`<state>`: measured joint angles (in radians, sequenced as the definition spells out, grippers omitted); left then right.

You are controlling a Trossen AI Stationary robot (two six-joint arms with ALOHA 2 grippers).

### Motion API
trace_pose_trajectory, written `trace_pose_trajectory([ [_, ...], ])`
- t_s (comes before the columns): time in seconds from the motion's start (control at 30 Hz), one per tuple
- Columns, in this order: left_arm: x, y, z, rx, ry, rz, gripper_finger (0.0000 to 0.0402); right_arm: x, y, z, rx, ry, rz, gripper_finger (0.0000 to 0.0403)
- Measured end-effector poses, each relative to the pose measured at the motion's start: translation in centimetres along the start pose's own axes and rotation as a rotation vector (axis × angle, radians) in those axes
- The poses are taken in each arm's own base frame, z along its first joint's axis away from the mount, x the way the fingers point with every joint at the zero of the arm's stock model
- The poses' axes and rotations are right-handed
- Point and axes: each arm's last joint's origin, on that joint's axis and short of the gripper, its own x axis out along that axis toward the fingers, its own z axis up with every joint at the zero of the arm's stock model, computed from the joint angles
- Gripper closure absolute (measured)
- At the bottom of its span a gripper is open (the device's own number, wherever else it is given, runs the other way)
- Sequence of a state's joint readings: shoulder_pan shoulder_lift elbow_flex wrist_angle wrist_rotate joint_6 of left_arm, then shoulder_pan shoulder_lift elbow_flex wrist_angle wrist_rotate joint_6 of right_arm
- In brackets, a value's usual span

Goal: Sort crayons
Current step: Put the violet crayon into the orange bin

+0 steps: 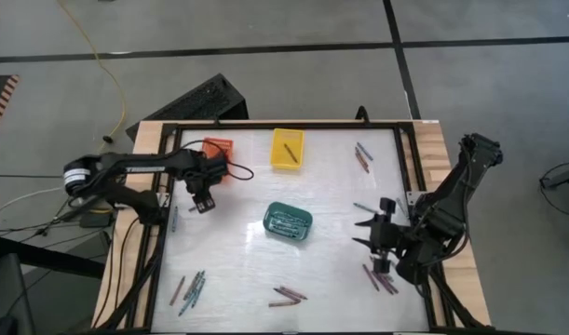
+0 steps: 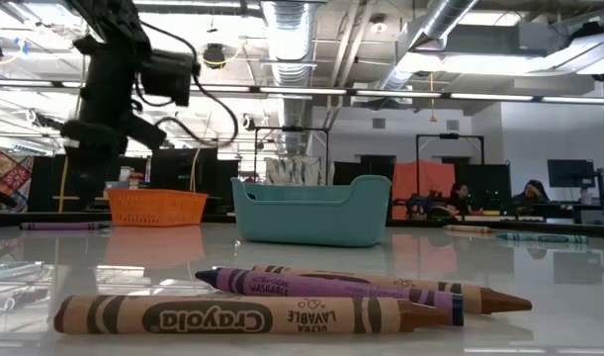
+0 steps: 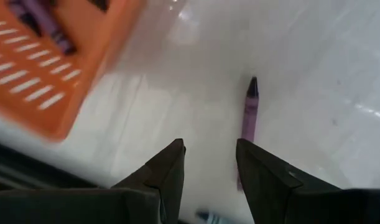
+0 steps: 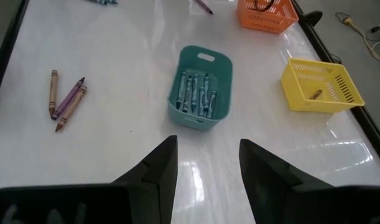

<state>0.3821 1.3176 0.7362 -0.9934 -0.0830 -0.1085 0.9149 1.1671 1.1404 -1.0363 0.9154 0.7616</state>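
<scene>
One purple crayon (image 3: 249, 112) lies on the worktop (image 1: 340, 200) just ahead of my left gripper (image 3: 209, 155), beside the orange basket (image 3: 46, 56); jaws spread, empty, its long axis running away between them. Right gripper (image 4: 203, 155) waits, jaws spread.

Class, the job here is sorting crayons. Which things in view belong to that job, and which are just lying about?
Belonging to the job:
- loose crayons
- orange basket
- yellow basket
- green basket
- left gripper, open above a purple crayon
- right gripper, open

Just lying about:
- black box
- yellow cable
</scene>
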Motion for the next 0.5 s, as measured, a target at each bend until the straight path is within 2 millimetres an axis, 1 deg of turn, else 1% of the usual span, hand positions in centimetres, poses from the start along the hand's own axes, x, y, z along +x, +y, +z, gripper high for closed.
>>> trace_pose_trajectory([
  [0.27, 2.7, -0.8, 1.0, 0.039, 0.138, -0.024, 0.0267, 0.0, 0.0, 0.0, -0.003, 0.006, 0.007, 0.0235],
  [0.5, 3.8, -1.1, 1.3, 0.054, 0.192, -0.043, 0.0267, 0.0, 0.0, 0.0, -0.007, 0.015, 0.015, 0.0235],
])
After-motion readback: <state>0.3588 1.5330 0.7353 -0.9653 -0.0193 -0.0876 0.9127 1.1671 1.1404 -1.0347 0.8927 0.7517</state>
